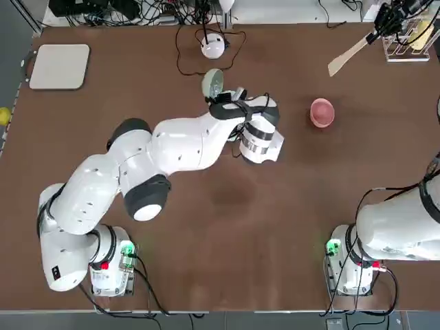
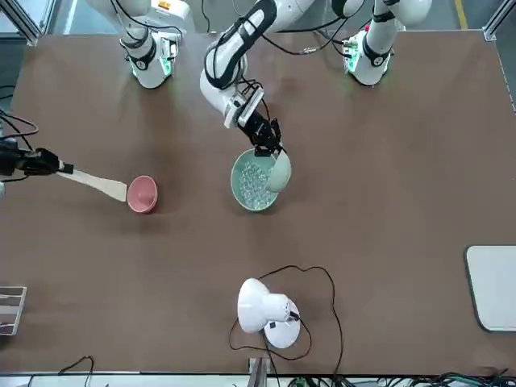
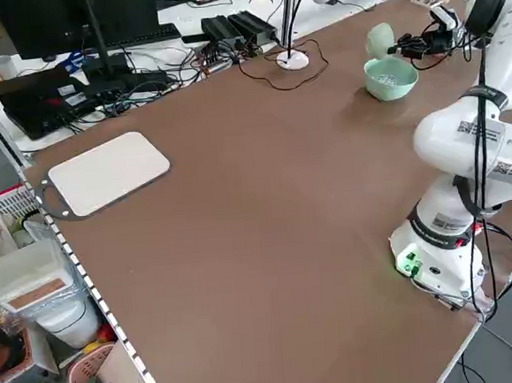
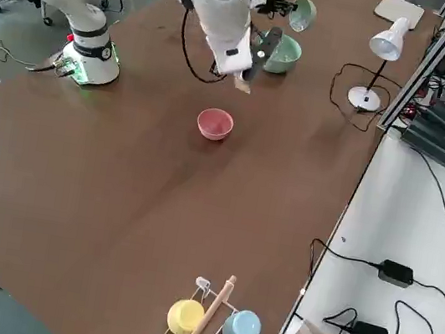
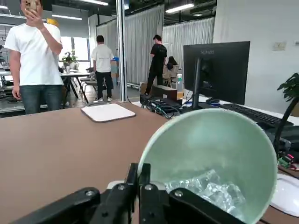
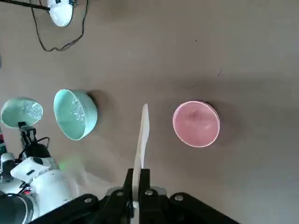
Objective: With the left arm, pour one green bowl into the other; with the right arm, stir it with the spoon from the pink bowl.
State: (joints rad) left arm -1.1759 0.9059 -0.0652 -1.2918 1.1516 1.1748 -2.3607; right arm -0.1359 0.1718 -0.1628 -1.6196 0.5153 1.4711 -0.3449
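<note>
My left gripper point(image 2: 270, 147) is shut on the rim of the small green bowl point(image 2: 280, 171), which is tipped steeply over the edge of the large green bowl point(image 2: 251, 181). Clear pieces lie in the large bowl, and some still sit in the small green bowl point(image 5: 210, 158). In the top view the left wrist hides the large bowl. My right gripper point(image 1: 385, 24) hovers at the table's far right, shut on the handle of the wooden spoon point(image 1: 347, 56). The spoon blade point(image 6: 141, 135) hangs beside the pink bowl point(image 6: 196, 123), apart from it. The pink bowl point(image 1: 322, 112) looks empty.
A white desk lamp point(image 1: 214, 45) with a looped cable stands just beyond the green bowls. A white board point(image 1: 60, 66) lies at the far left corner. A rack with cups point(image 1: 412, 41) stands at the far right corner. People stand beyond the table in the left wrist view.
</note>
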